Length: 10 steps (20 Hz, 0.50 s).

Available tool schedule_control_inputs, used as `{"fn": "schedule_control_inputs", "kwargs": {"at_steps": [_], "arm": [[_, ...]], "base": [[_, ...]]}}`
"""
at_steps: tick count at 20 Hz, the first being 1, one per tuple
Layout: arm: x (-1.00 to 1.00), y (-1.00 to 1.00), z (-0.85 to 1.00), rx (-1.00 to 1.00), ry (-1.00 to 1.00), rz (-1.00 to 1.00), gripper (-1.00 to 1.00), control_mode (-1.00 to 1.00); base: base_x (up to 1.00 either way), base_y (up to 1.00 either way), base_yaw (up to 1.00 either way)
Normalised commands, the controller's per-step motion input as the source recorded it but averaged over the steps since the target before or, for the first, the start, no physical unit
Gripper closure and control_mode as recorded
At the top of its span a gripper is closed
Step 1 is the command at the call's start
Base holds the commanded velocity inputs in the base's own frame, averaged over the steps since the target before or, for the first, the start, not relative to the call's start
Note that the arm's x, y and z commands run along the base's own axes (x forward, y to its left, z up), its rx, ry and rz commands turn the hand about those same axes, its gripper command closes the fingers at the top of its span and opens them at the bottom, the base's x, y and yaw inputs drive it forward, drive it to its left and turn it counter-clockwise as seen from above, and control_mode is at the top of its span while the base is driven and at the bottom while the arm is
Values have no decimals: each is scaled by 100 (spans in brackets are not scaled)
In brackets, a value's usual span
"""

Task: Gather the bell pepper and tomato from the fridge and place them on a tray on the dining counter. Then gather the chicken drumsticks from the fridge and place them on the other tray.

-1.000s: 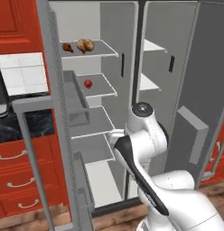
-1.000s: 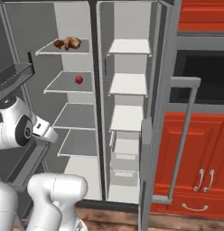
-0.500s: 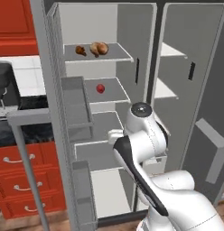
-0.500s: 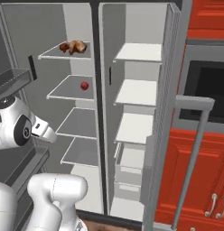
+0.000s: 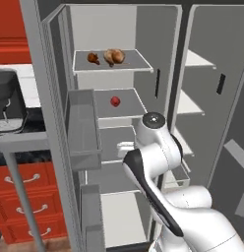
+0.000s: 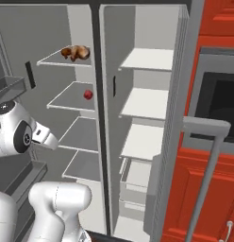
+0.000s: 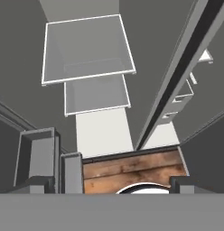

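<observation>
Rising from the lower right of the left base view, the white arm [image 5: 158, 167] bends in front of the open fridge [image 5: 143, 59], its elbow at mid-frame level with the lower shelves. In the hand view the two dark fingers [image 7: 184, 184] stand at the bottom corners, far apart, with nothing between them; beyond them lie a strip of wooden floor [image 7: 132, 170] and the fridge's pale lower shelves [image 7: 89, 49], stacked toward the top of the frame. Nearest in the left base view, the open left door [image 5: 43, 98] runs down the left of the frame, its grey door bin [image 5: 84, 130] at mid-height, beside a red drawer cabinet [image 5: 25, 197] at lower left. Farther in, on the second shelf from the top, the small red tomato [image 5: 115, 102] sits alone, just above and left of the arm's top joint; in the right base view it shows at upper left [image 6: 88, 95]. On the top shelf, the farthest up, the chicken drumsticks [image 5: 108, 57] lie side by side, the darker one left, the paler one right, well apart from the arm; the right base view shows them in its upper left [image 6: 76, 52]. The right compartment's white shelves [image 6: 147, 101] fill that view's centre, with a red cabinet and dark oven [image 6: 220, 101] at right.
</observation>
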Motion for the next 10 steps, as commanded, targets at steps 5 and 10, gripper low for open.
{"fn": "schedule_control_inputs", "kwargs": {"at_steps": [5,10], "arm": [[0,0,0,0,0,0,-100,100],[0,0,0,0,0,0,-100,100]], "base": [[45,-15,4],[53,-10,1]]}}
